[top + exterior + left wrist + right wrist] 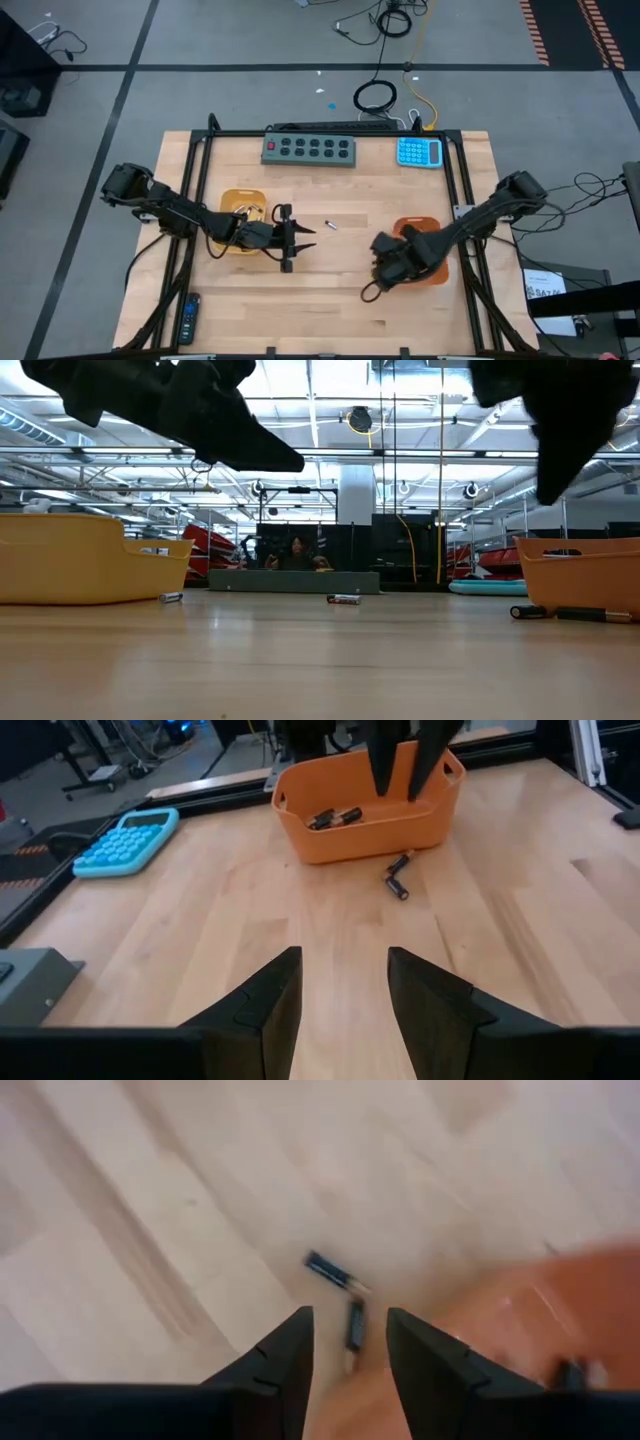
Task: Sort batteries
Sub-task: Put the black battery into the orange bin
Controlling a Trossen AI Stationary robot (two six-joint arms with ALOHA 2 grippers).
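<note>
Counter (330, 290): carrying a yellow tray and an orange tray, one by each arm.
Right tray (365, 815): holding a few batteries; two more are lying just beside its wall.
Right pincer (345, 1345): spread, empty, hanging over the two loose batteries (335, 1272) beside that tray.
Left pincer (340, 990): spread, empty, waiting beside the left tray (243, 205).
Stray battery (331, 225): lying mid-counter between the arms.
Advice: straddling one battery only, fingers across its length, is looking wisest.

We see even, bright light from above on the pale wooden table (340, 290), with faint soft shadows. In the low view, glaring ceiling strip lights (300, 380) silhouette the arms. The right wrist view is motion-blurred; the small dark cylindrical batteries (335, 1273) smear.
</note>
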